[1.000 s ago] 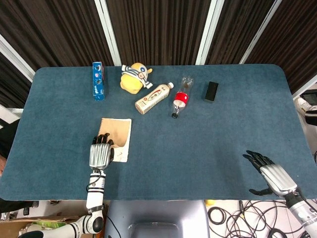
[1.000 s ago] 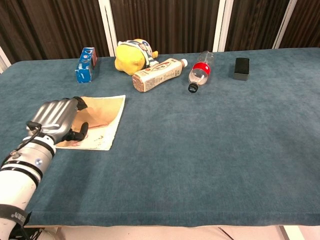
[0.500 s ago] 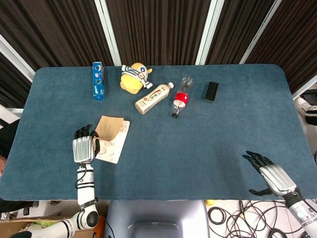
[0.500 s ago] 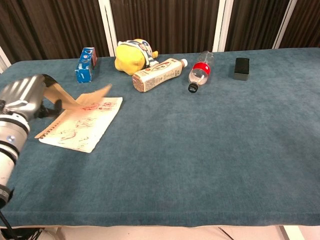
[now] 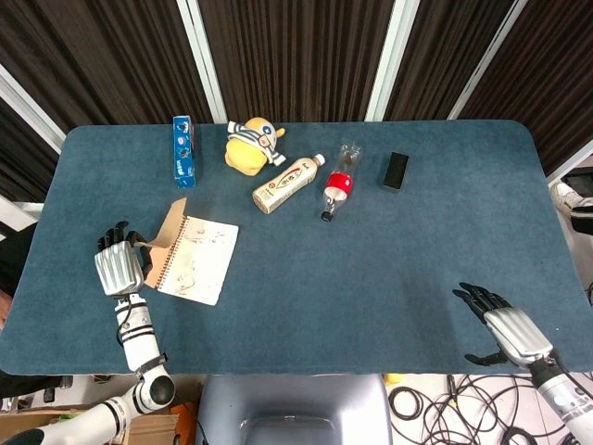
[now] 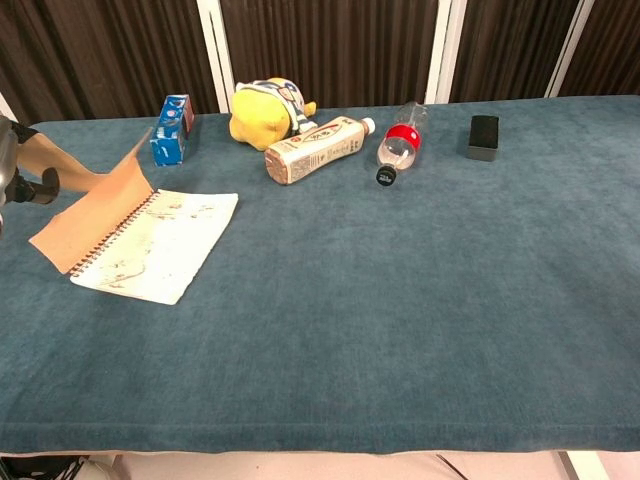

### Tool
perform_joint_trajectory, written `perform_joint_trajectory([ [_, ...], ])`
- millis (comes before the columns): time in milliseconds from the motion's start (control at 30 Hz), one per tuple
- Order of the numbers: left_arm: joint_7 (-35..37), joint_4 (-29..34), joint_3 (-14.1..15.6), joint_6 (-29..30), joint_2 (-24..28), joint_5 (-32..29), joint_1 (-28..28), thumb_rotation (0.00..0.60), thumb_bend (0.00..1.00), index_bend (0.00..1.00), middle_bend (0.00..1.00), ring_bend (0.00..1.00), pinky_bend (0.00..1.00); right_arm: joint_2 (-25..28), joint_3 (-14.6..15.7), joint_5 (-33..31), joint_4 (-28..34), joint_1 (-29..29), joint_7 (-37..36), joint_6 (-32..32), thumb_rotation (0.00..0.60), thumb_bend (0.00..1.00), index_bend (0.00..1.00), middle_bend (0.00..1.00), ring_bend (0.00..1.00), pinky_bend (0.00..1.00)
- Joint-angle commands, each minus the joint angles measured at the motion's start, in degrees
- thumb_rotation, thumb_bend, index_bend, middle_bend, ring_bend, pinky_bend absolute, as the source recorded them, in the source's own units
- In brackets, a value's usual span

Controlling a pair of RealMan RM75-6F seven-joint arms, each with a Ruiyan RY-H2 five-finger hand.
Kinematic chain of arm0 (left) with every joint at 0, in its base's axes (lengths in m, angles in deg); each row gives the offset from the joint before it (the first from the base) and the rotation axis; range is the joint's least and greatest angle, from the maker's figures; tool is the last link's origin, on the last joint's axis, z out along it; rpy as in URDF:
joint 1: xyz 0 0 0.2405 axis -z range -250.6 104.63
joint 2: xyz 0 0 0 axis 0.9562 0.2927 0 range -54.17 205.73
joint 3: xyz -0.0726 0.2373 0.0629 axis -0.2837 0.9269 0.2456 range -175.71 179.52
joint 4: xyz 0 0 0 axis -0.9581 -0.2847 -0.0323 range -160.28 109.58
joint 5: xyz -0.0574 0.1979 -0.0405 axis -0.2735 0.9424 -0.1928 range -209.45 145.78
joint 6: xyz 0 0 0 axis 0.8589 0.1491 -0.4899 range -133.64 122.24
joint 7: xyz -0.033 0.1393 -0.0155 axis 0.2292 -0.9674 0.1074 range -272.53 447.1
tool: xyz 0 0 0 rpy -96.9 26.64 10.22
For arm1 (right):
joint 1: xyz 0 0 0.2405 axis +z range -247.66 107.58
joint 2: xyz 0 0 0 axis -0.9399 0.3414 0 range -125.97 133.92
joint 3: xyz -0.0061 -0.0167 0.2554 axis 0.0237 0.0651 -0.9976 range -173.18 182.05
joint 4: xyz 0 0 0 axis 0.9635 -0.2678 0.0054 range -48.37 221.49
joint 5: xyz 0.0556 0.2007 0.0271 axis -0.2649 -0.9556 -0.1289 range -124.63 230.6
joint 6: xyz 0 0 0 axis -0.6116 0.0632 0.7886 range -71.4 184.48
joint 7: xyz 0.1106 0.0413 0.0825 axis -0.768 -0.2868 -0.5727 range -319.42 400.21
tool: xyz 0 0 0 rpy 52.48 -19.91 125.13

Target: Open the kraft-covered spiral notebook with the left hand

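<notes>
Blue felt table [image 5: 371, 278], dark curtains behind. Spiral notebook [image 5: 196, 262] lies open at front left, kraft cover [image 6: 92, 209] lifted, pinched by left hand [image 5: 117, 266]. Chest view crops that hand. Right hand [image 5: 505, 331], head view only, fingers apart, holding nothing.

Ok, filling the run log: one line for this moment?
left hand: holds kraft cover raised | notebook: page showing | right hand: idle, open

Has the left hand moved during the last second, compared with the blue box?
Yes. In the head view the left hand went leftward, away from under the blue box, pulling the kraft cover open.
</notes>
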Motion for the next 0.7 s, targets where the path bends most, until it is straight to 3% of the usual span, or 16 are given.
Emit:
perform_joint_trajectory([
  [33, -1.30, -3.31, -1.23, -1.20, -0.33, -1.89, 1.51, 0.600, 0.53, 0.62, 0.24, 0.22, 0.26, 0.05, 0.02, -0.05, 0.03, 0.00, -0.06, -0.04, 0.600, 0.03, 0.00, 0.00, 0.00, 0.14],
  [200, -1.14, -9.29, -1.45, -3.12, -1.22, -3.50, 2.95, 0.600, 0.53, 0.62, 0.24, 0.22, 0.26, 0.14, -0.01, -0.19, 0.07, 0.01, -0.11, -0.10, 0.600, 0.03, 0.00, 0.00, 0.00, 0.14],
  [333, -0.82, -10.42, -1.50, -3.53, -1.43, -3.90, 3.09, 0.600, 0.53, 0.60, 0.24, 0.22, 0.26, 0.15, -0.03, -0.25, 0.08, 0.00, -0.11, -0.10, 0.600, 0.03, 0.00, 0.00, 0.00, 0.14],
  [567, -0.27, -15.01, -1.38, -8.54, -1.24, -7.39, 2.74, 0.600, 0.52, 0.36, 0.17, 0.21, 0.27, 0.05, -0.06, -0.39, 0.08, 0.13, 0.04, -0.44, 0.600, 0.03, 0.00, 0.00, 0.00, 0.14],
  [700, 0.05, -15.47, -0.79, -11.25, -0.51, -8.64, 2.23, 0.600, 0.49, 0.11, 0.06, 0.16, 0.28, 0.04, -0.08, -0.52, 0.14, 0.19, 0.18, -0.63, 0.600, 0.03, 0.00, 0.00, 0.00, 0.14],
])
